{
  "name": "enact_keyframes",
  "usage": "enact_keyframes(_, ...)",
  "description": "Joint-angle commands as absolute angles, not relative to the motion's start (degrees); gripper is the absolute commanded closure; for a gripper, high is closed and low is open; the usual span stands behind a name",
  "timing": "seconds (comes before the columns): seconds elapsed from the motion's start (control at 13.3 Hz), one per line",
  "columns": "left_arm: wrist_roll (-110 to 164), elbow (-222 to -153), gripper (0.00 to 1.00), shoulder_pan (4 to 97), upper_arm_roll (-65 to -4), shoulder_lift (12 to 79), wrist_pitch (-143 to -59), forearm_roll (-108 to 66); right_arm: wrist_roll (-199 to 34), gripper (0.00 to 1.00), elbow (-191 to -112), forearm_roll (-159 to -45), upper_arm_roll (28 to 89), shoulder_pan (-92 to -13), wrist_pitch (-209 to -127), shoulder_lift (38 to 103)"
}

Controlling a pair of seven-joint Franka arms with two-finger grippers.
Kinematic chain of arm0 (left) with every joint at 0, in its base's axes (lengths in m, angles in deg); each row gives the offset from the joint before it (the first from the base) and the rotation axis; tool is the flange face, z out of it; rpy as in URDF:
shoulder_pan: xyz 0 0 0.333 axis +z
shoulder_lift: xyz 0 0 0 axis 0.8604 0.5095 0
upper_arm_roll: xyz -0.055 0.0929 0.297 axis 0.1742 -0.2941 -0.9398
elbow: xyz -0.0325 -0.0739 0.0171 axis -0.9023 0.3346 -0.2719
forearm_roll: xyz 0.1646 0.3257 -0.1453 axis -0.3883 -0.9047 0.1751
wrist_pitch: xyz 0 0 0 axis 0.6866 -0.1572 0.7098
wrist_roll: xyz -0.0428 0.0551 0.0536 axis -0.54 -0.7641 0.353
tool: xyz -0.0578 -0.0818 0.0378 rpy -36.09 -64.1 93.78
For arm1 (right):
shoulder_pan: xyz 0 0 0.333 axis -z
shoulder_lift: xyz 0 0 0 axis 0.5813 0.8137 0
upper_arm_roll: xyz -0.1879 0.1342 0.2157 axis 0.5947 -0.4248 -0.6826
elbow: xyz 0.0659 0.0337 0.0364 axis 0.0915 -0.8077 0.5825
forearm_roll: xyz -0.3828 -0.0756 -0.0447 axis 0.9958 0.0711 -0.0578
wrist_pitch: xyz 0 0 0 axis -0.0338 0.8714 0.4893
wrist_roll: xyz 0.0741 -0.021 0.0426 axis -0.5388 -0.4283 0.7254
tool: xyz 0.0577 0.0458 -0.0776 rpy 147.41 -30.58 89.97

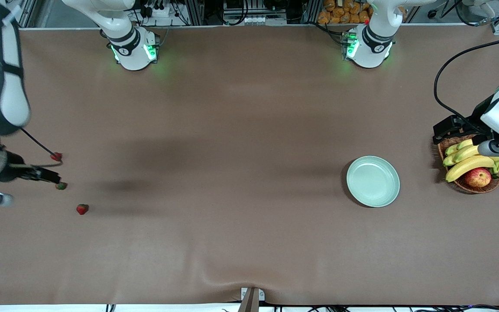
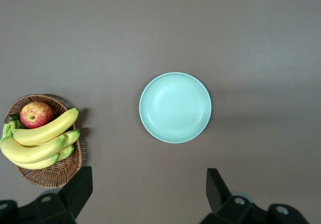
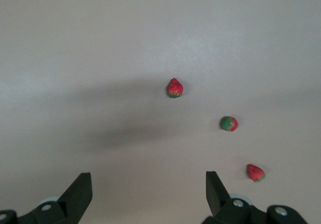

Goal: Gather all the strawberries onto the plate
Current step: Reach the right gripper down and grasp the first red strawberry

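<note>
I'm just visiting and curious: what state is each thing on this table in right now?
Plate: empty.
Strawberries: three, loose on table.
Basket: holds bananas and apple.
Left gripper: open, empty.
Right gripper: open, empty.

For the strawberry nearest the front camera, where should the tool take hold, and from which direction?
Judging by its pose, grip the strawberry across its red body, coming straight down from above. It lies on its side on the table, apart from the other two strawberries, so open fingers fit either side. The right tool, open above them, is probably best placed.
</note>
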State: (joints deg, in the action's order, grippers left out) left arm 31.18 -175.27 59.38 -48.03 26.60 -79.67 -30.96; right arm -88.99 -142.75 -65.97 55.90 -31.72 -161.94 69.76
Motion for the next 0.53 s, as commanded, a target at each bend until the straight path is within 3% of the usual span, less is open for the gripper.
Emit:
enact_keyframes(0.0, 31.71, -174.98, 0.00, 59.45, -47.79, 26.58, -79.86, -31.16, -84.70, 0.00, -139.87, -65.04, 55.39, -29.31, -168.38, 78.31)
enact_keyframes(0.45, 31.97, -174.98, 0.00, 59.80, -47.87, 26.67, -79.86, -30.81, -81.07, 0.00, -138.81, -65.48, 55.39, -27.02, -181.75, 88.43)
